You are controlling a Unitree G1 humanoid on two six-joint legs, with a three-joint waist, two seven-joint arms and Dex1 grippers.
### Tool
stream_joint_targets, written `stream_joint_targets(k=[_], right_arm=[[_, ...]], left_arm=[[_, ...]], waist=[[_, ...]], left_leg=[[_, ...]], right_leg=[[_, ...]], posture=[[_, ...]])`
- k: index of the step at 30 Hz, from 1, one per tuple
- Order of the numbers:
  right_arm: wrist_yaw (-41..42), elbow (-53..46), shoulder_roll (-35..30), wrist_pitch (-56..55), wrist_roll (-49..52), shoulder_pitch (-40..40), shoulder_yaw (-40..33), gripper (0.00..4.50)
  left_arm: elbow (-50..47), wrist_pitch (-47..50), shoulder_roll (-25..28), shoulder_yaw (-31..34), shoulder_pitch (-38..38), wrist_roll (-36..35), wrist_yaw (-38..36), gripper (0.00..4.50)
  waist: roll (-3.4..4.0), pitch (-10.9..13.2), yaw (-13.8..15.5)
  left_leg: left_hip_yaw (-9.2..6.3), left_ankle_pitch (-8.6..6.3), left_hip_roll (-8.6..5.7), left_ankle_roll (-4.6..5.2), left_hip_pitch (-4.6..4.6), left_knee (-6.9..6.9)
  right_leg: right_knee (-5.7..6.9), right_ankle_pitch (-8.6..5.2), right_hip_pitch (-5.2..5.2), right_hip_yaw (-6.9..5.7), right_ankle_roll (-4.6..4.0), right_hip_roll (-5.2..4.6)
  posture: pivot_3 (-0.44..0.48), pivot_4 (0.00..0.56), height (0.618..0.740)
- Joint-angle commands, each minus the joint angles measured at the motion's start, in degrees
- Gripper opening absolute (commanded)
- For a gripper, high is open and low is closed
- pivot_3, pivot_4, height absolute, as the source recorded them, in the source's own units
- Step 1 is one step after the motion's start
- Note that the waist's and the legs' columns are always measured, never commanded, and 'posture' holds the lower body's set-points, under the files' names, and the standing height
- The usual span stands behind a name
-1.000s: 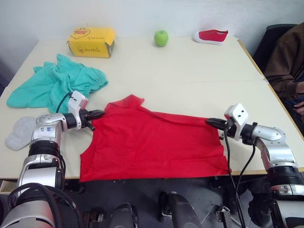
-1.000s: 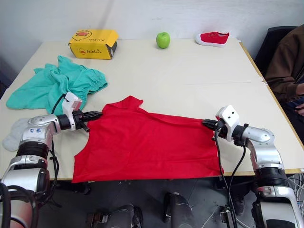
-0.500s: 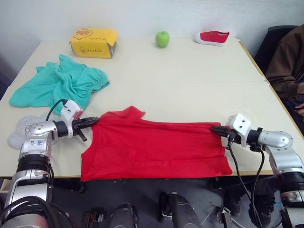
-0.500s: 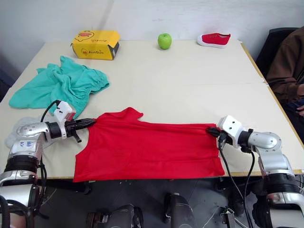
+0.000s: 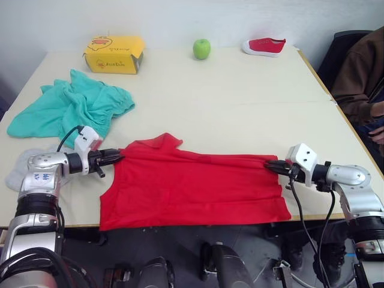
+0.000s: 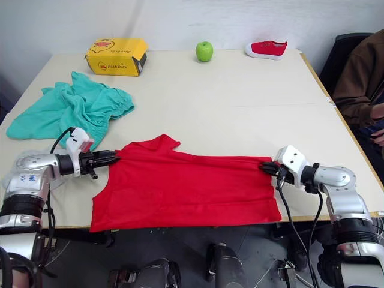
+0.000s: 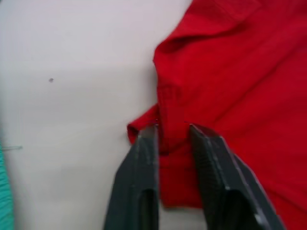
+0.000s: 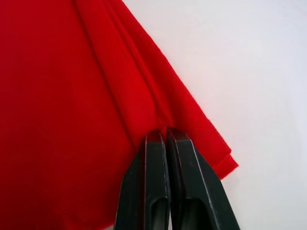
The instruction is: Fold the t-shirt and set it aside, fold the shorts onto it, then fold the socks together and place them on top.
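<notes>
Both grippers, left [image 5: 117, 157] and right [image 5: 269, 166], are clamped on thin edges of the t-shirt [image 5: 192, 189] at lower centre, so fabric could be lost if pulled unevenly.

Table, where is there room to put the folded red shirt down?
The widest bare stretch of the table lies between the t-shirt and the far row of yellow box, apple and red shoe, running to the right edge. The left side is crowded: shorts and a sock. The near edge is under the shirt.
</notes>
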Motion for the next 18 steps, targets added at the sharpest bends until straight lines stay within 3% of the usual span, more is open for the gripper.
stream_joint_targets(k=[1,7,9,13,18], right_arm=[[1.66,-2.83,-1.3,1.33,1.32,1.26,-0.53,1.35],[4.69,-11.3,-3.23,11.83,9.23,2.62,-4.08,3.34],[4.62,-13.21,-3.55,14.34,10.73,2.73,-4.73,3.35],[6.08,-19.78,-4.82,25.84,18.59,1.33,-6.87,3.35],[3.36,-22.89,-3.85,29.71,19.83,-0.97,-6.59,3.35]], left_arm=[[-3.05,4.82,3.77,0.04,-0.95,-1.27,-3.83,2.17],[-8.46,17.57,7.84,-0.78,-6.15,-5.79,-13.13,4.09],[-9.08,18.74,7.74,-1.14,-7.19,-6.02,-13.64,4.45],[-6.75,15.4,1.06,-6.38,-14.62,-1.83,-9.66,4.45],[2.04,6.61,-6.05,-11.3,-20.59,4.26,-3.62,4.45]], waist=[[0.0,0.0,0.06],[-0.01,0.02,0.22],[-0.01,0.02,0.24],[-0.01,0.02,0.73],[-0.03,0.03,0.71]], left_leg=[[0.0,0.0,0.0,0.0,-0.01,0.01],[-0.03,0.0,0.0,0.0,-0.09,0.02],[-0.03,-0.01,-0.02,0.0,-0.09,0.04],[-0.06,0.0,-0.03,0.01,-0.09,0.07],[-0.04,-0.01,-0.04,0.01,-0.08,0.07]], right_leg=[[0.0,0.0,0.0,0.0,0.0,0.01],[-0.04,0.0,-0.04,0.0,0.0,0.02],[-0.04,0.0,-0.02,0.02,0.0,0.02],[-0.03,0.0,0.0,0.02,0.0,0.02],[-0.03,0.0,-0.01,0.05,0.0,0.05]], posture=[[0.0,0.15,0.74],[0.0,0.15,0.74],[0.0,0.15,0.74],[0.0,0.15,0.74],[0.0,0.15,0.74]])
